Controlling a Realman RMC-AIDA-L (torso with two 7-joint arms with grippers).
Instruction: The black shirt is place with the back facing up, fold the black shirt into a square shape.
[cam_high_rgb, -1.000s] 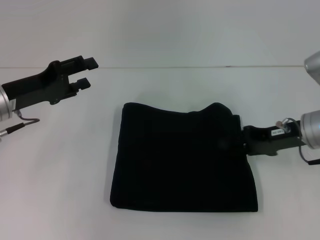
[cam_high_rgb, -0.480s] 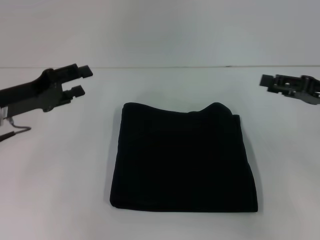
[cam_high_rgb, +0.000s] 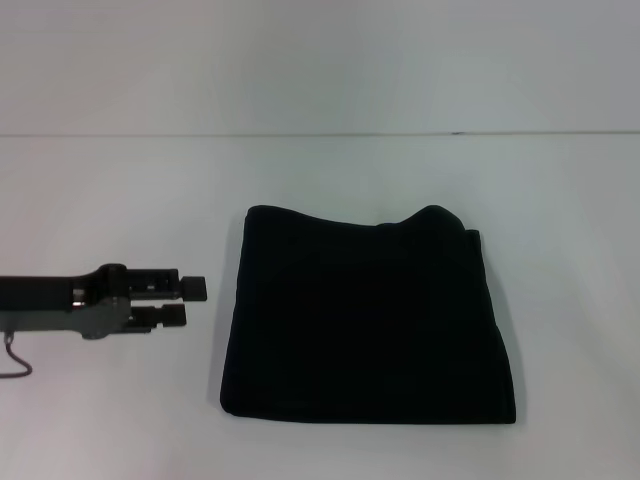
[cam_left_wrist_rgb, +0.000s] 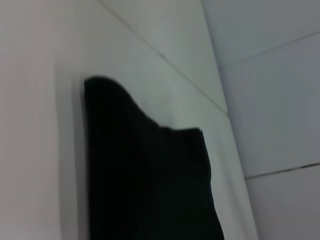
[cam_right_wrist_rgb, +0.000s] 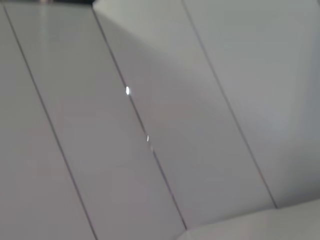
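Black, soft cloth: the shirt (cam_high_rgb: 367, 320) is seen folded into a rough square, lying flat on the matte white table (cam_high_rgb: 120, 200) near its middle. Edges are rounded and thick from layering; the far edge dips between two raised corners, and the surface is plain with no print showing. The left gripper (cam_high_rgb: 182, 302) is held low just beside the shirt's left edge, apart from it, its two blocky fingers (cam_high_rgb: 194, 288) slightly parted and holding nothing. In the left wrist view the shirt (cam_left_wrist_rgb: 150, 180) fills the lower part.
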